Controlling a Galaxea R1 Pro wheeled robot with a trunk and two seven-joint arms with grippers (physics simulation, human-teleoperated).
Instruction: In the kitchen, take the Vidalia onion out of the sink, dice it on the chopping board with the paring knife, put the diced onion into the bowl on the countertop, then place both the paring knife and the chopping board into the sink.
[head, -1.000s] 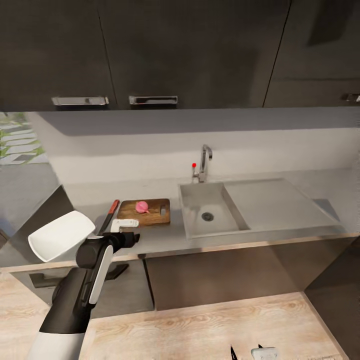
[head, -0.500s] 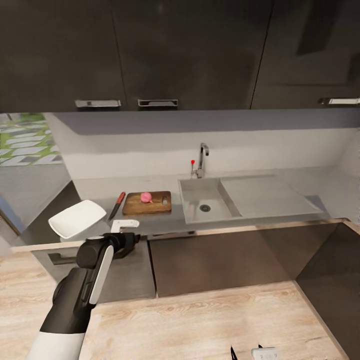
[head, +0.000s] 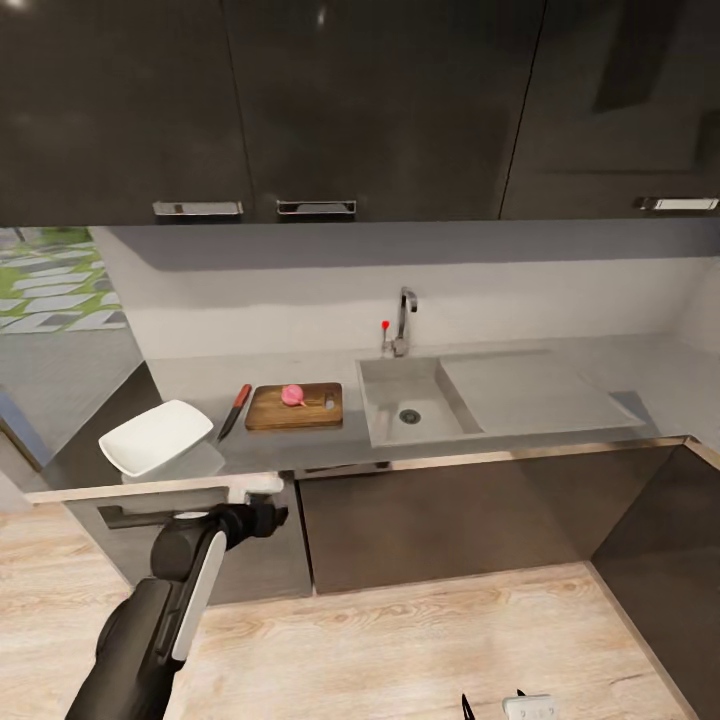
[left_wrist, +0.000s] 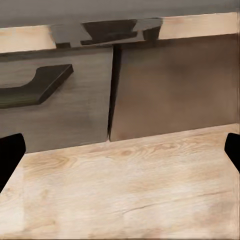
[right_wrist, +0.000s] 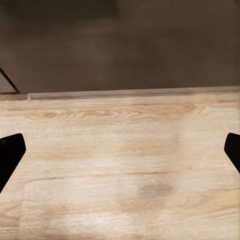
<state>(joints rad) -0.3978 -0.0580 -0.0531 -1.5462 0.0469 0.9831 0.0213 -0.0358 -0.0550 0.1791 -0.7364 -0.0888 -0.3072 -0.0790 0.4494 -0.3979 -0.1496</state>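
The pink onion (head: 292, 395) lies on the dark brown chopping board (head: 296, 408), left of the steel sink (head: 405, 398) on the grey countertop (head: 540, 400). The paring knife (head: 235, 410) rests just left of the board. Further left, the white bowl (head: 157, 437) stands near the counter's front corner. My left gripper (head: 266, 505) hangs below the counter edge, facing the drawer fronts. It is open and empty in the left wrist view (left_wrist: 120, 155). My right gripper (head: 495, 705) is low over the floor, also open and empty (right_wrist: 120, 155).
Dark drawers with a handle (left_wrist: 37, 85) and cabinet fronts (head: 440, 520) stand under the counter. The curved tap (head: 404, 318) rises behind the basin. Upper cabinets (head: 360, 100) hang overhead. Wooden floor (head: 400, 650) lies between me and the counter.
The view pulled back from the counter a second ago, then held steady. My left arm has dropped from counter-edge height to in front of the drawers. Things on the counter stayed put.
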